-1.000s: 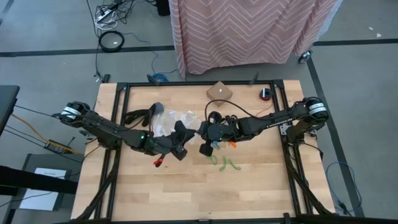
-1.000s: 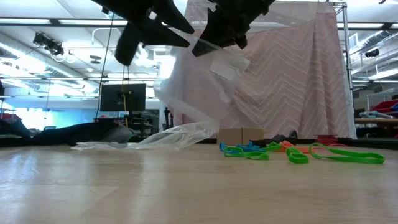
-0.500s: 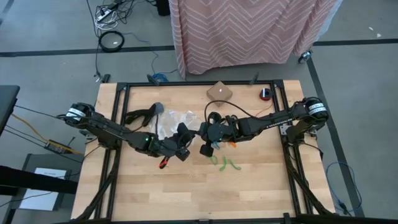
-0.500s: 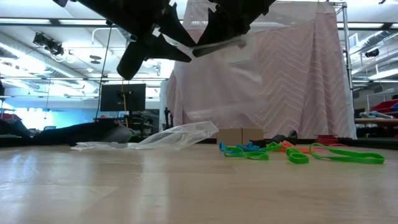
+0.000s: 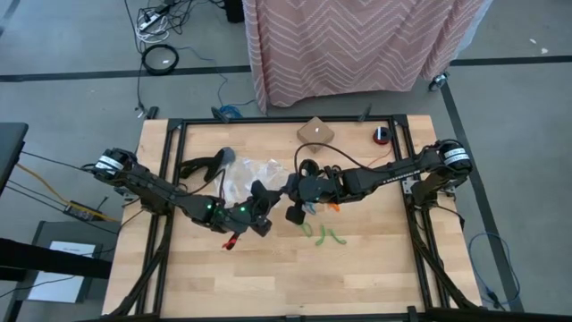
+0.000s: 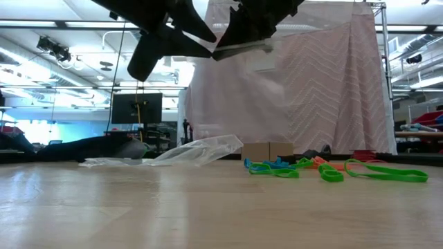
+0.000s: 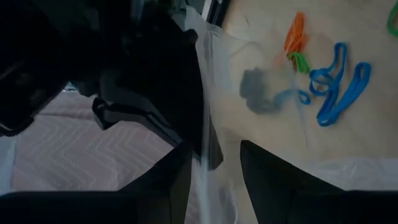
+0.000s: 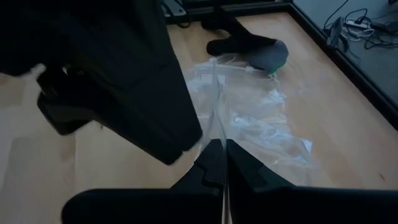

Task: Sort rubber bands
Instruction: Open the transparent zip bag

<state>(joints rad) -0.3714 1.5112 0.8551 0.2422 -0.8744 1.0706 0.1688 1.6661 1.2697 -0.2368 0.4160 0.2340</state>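
Note:
Green, orange and blue rubber bands lie loose on the wooden table, right of centre. My right gripper is above the table's middle, shut on a clear plastic zip bag. My left gripper is beside it on the left, open, and the bag's film runs down between its two fingers. In the low view both grippers, left and right, are high above the table. My right gripper pinches the bag's upper edge between its two shut fingers, slanting down from the table's right. The film hangs below the fingers. My left gripper has a finger on either side of the film; I cannot tell whether they touch it.
More clear bags lie crumpled on the table behind the left gripper, next to a black object with a grey end. A small cardboard box and a red-and-black item are at the far edge. The near half of the table is bare wood.
My left gripper has moved a little toward the near edge and down, staying open beside the bag. The hanging bag, bulging and creased a second ago, now hangs as a flatter sheet below my right gripper, which has kept still.

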